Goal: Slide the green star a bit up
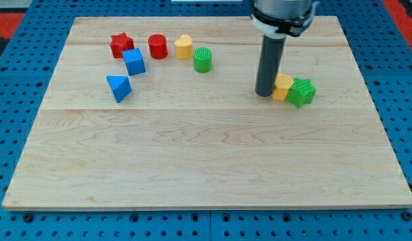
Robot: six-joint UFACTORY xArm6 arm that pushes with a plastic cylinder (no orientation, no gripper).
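The green star [302,92] lies on the wooden board [206,147] at the view's right. A yellow block [283,86] touches its left side. My tip [263,94] rests on the board just left of the yellow block, touching or nearly touching it, with the yellow block between the tip and the green star.
At the upper left are a red star [121,45], a blue cube [134,61], a blue triangle [119,88], a red cylinder [158,47], a yellow block [184,46] and a green cylinder [202,59]. The board's top edge is near them.
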